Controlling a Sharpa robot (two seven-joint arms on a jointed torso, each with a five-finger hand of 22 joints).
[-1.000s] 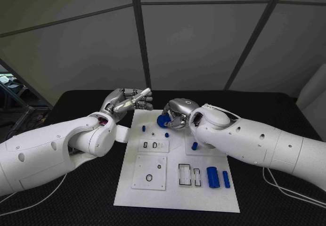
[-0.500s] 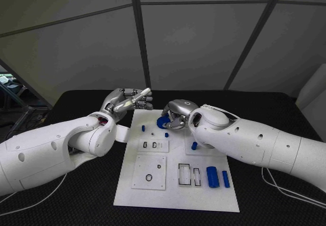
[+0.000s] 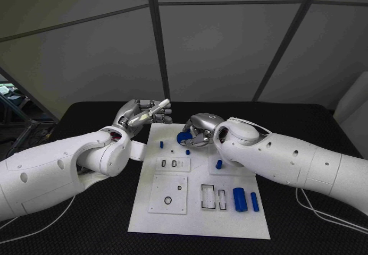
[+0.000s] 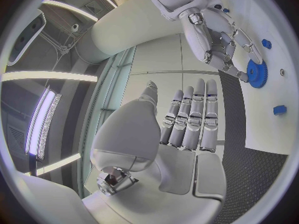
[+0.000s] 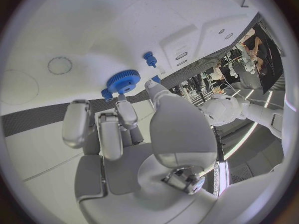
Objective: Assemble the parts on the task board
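Here, going left to right, the left hand (image 3: 143, 113) is raised off the far left corner of the white task board (image 3: 201, 218), fingers straight and together, holding nothing. The right hand (image 3: 198, 130) has let go of the round blue toothed gear (image 5: 122, 81) at the board's far end. Leave the gear on the board and draw the hand away. No readable writing shows.
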